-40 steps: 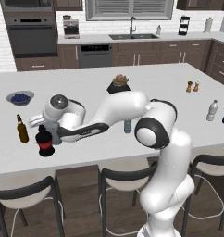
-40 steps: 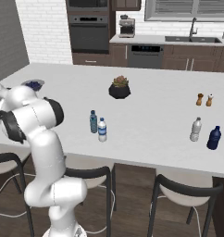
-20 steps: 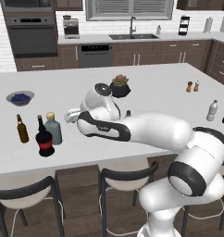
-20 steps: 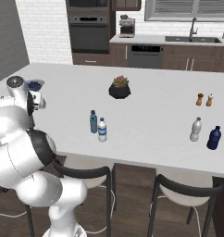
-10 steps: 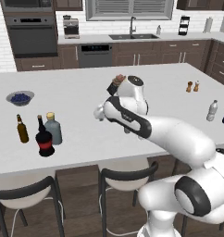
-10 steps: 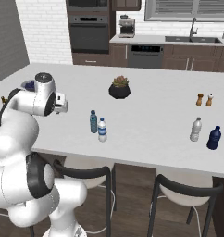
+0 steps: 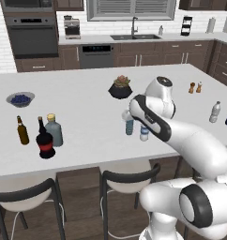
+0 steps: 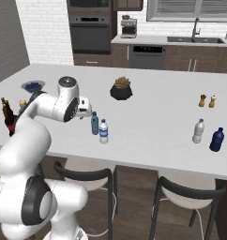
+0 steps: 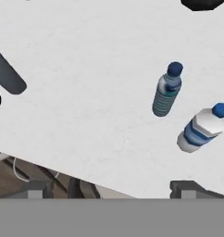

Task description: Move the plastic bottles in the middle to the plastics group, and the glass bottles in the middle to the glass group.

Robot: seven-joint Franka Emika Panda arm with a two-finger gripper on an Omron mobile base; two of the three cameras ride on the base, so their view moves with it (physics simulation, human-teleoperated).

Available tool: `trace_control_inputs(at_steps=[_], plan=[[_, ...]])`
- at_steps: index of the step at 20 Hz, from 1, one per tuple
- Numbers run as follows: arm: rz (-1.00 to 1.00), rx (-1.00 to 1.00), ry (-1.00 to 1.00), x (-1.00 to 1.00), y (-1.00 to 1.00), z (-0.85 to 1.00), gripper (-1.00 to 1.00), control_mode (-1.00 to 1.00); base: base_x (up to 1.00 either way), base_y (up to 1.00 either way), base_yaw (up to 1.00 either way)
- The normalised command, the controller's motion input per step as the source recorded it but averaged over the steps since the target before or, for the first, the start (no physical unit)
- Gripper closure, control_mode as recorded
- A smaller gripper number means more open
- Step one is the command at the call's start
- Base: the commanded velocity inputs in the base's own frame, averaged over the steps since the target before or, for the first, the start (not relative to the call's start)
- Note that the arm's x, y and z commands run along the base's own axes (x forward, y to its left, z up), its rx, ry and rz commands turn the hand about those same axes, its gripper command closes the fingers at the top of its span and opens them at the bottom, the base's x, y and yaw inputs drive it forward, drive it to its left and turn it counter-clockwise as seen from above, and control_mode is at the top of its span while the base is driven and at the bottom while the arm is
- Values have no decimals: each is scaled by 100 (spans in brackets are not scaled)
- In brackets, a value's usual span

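With gripper [image 9: 111, 187] wide open and empty, centre over the blue bottle [image 9: 166, 91], descend straight, then close around its body.

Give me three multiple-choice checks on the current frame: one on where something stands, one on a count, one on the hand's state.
1. Where does the black bottle stand?
A. beside the brown bottle and grey-blue flask
B. next to the salt and pepper shakers
C. in the blueberry bowl

2. How many water bottles stand together mid-counter?
A. one
B. two
C. four

3. What is the hand doing?
A. shut on a bottle
B. shut, empty
C. open, holding nothing

Answers:
1. A, it stands right by those two at the counter's left end.
2. B, the blue-tinted bottle and the white-labelled bottle.
3. C, the fingertips stand wide apart with bare counter between them.
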Motion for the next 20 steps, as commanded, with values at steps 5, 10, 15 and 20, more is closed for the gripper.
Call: trace_control_inputs(at_steps=[5, 10, 15, 20], plan=[[-2, -2, 0, -1, -94, 0, -100, -100, 0, 0, 0], [0, 0, 0, 0, -78, 0, -100, -100, 0, 0, 0], [0, 0, 0, 0, -49, 0, -100, -100, 0, 0, 0], [0, 0, -1, 0, -15, 0, -100, -100, 0, 0, 0]])
